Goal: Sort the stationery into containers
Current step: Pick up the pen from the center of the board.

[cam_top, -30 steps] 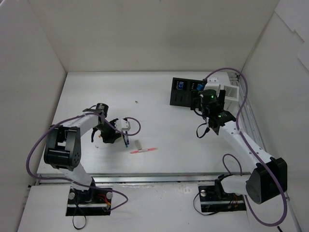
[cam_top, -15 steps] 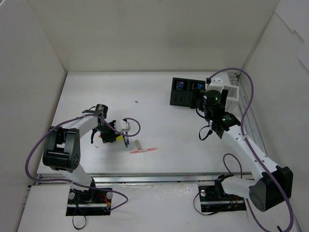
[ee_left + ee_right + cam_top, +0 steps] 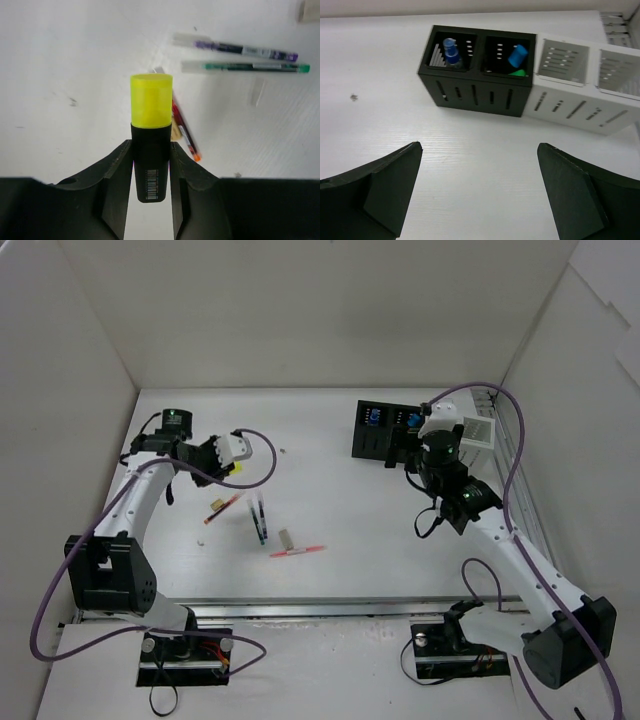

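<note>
- We grip the yellow highlighter (image 3: 151, 100) in our left gripper (image 3: 151, 155), at the upper left of the overhead view; the black box (image 3: 475, 95) sits upper right
- Our right gripper (image 3: 479, 170) gapes empty before that box
- We judge the long carry risky; a fast swing could tilt the highlighter loose

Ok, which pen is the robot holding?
The yellow highlighter, the fat one with the black body. It is pinched between the left fingers. The purple pen, green pen and red pen all lie loose on the table.
</note>
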